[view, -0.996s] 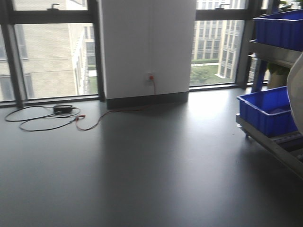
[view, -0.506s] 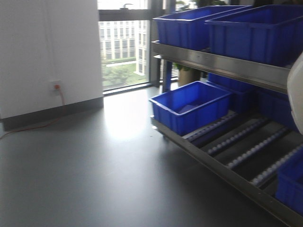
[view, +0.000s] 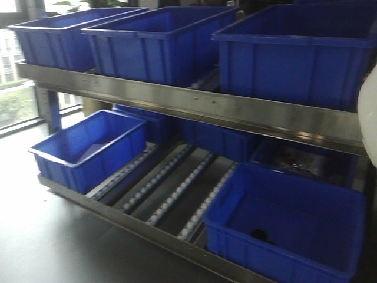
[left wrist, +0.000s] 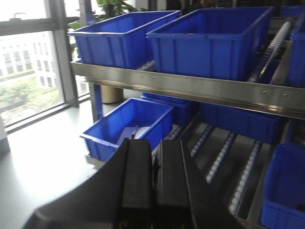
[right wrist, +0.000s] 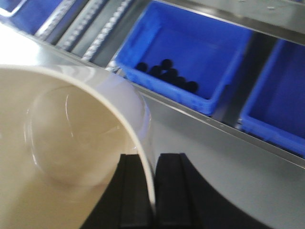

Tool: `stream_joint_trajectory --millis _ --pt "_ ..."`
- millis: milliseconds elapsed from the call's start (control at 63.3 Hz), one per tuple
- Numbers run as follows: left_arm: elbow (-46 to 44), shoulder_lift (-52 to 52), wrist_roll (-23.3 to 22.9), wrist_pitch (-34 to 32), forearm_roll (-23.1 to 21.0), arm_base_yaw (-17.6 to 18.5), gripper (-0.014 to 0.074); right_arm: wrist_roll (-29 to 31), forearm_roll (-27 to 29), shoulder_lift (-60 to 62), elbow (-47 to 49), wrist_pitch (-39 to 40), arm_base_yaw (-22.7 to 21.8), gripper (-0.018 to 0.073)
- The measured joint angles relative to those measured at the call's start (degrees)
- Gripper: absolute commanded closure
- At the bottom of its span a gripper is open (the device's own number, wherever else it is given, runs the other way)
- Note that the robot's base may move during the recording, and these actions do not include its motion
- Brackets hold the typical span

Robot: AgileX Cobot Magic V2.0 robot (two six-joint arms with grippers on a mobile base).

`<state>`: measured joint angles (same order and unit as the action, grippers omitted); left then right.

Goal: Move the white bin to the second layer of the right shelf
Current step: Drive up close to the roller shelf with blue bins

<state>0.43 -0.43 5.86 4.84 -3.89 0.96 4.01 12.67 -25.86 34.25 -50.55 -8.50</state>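
White bin (right wrist: 57,152) cut off at left and bottom edges; front view shows only blurred sliver (view: 369,112).

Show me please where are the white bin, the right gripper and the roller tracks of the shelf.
white bin (right wrist: 71,143), right wrist view, on its inner wall.
right gripper (right wrist: 153,191), right wrist view, midway between the fingers that pinch the bin's rim.
roller tracks (view: 177,191), front view, on a bare roller row of the lower level.

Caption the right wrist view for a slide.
Right gripper pinching the white bin by its rim above a blue crate holding dark balls.
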Motion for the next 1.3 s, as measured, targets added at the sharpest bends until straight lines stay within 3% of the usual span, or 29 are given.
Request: stream_joint_trajectory --millis 1296 --pt "0.00 0.00 0.00 0.00 0.00 0.00 0.0512 0.00 0.00 0.00 0.00 0.00 0.00 0.0501"
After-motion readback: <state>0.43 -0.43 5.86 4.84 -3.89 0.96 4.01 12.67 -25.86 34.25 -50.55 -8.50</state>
